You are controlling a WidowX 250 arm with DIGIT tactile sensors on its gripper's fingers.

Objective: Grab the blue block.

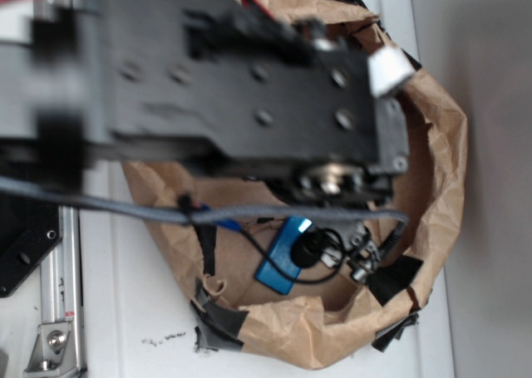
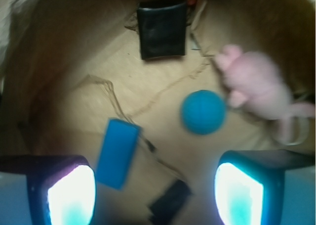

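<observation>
I read the tool [image 2: 154, 195] as released: in the wrist view its two fingers [image 2: 69, 195] stand wide apart at the lower corners of the frame, and nothing sits between them. It hangs inside a brown paper bag [image 1: 440, 145], above the bag's floor.

The blue block [image 2: 117, 153] lies flat on the bag floor, just beside the inner edge of the finger at the left of the wrist view and not in the gap. Its long axis runs tilted, upper end leaning toward the right of the frame. That finger does not touch it.

Further out, a teal-blue ball [image 2: 203, 112] rests near the middle of the floor, well apart from the block. A pink plush toy [image 2: 259, 84] lies just beside the ball. A black square pouch [image 2: 162, 29] sits at the far side. A small dark object [image 2: 170, 201] lies at the lower edge, between the fingers; it is too blurred to identify.

In the exterior view the arm [image 1: 224, 71] covers most of the bag, and the block shows below it on the bag floor.

I judge the step in hand to be alignment before the grasp. The next move calls for shifting the tool toward the block until the block is centred in the gap, turning the wrist so the fingers face its long sides, then descending and closing. The dark object near the block must stay outside the closing fingers.
</observation>
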